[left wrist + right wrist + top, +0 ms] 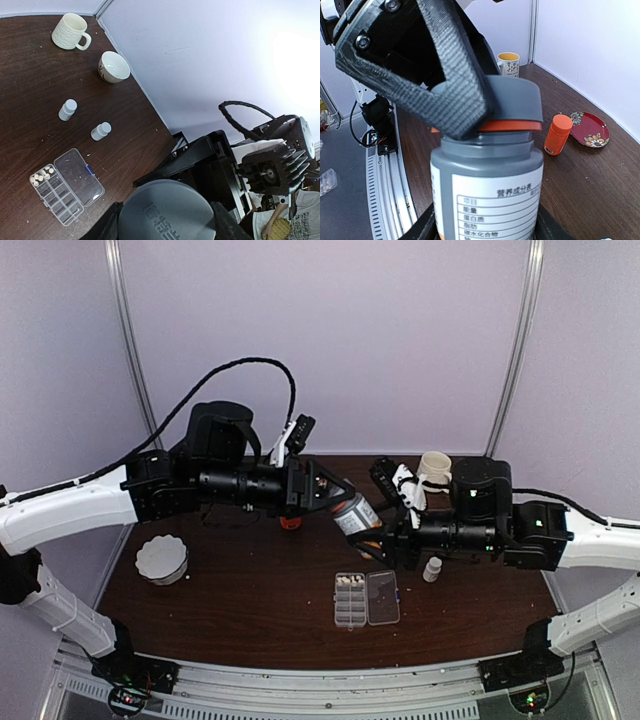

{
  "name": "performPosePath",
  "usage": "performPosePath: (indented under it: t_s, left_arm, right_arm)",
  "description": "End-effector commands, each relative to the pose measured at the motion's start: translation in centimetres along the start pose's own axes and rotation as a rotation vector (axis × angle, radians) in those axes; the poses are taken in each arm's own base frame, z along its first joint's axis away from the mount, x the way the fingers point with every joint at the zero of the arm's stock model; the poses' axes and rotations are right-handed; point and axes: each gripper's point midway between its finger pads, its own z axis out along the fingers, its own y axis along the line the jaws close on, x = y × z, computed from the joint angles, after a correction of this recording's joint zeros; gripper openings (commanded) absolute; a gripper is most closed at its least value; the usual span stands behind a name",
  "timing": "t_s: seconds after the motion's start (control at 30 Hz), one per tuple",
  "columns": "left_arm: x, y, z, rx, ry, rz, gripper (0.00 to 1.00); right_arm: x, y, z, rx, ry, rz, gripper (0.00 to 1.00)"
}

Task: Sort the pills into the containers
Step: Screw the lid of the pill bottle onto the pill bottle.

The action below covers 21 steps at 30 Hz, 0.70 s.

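The label on the grey bottle (pixel 487 200) is in Chinese. Its heading reads 营养成分表, with the rows 项目, 能量, 蛋白质, 脂肪 and 碳水化合物 below it. The grey cap (pixel 167 207) carries raised characters that I cannot read.

My right tool (pixel 485 231) is clamped round the bottle's body. My left tool (pixel 167 227) grips the cap from both sides, and an orange band shows under the cap. I hold the bottle tilted, off the desk (pixel 250 590). I cannot tell what is inside it.

The clear organiser box (pixel 64 201) lies on the desk below, with its lid flat open beside it. The pills (pixel 42 175) sit in the compartments at one end.

One small white bottle (pixel 67 109) and a second white bottle (pixel 101 131) stand capped near the box. A ribbed mug (pixel 71 31) and a white bowl (pixel 113 66) are farther off. An orange bottle (pixel 557 134) stands just beside a red flowered plate (pixel 590 129).
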Motion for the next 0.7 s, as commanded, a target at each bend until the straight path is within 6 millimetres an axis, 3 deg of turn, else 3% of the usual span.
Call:
performPosePath:
  t_s: [0.0,0.2,0.47,0.67]
  left_arm:
    - [4.4,1.1,-0.3,-0.025,0.156,0.074,0.00]
    - [5.5,0.5,-0.8,0.038,0.194,0.313,0.00]
    - [7.2,-0.1,-0.7,0.150,0.242,0.476,0.00]
    - [8.4,-1.1,-1.0,0.280,0.238,0.664,0.00]
  right_arm:
    - [-6.8,-1.4,-2.6,0.039,-0.236,0.053,0.00]
    - [-6.9,0.8,-3.0,-0.107,-0.209,0.063,0.00]
    - [-8.1,1.7,-4.4,-0.231,-0.277,0.136,0.00]
    - [-7.6,4.1,-4.7,-0.379,-0.258,0.097,0.00]
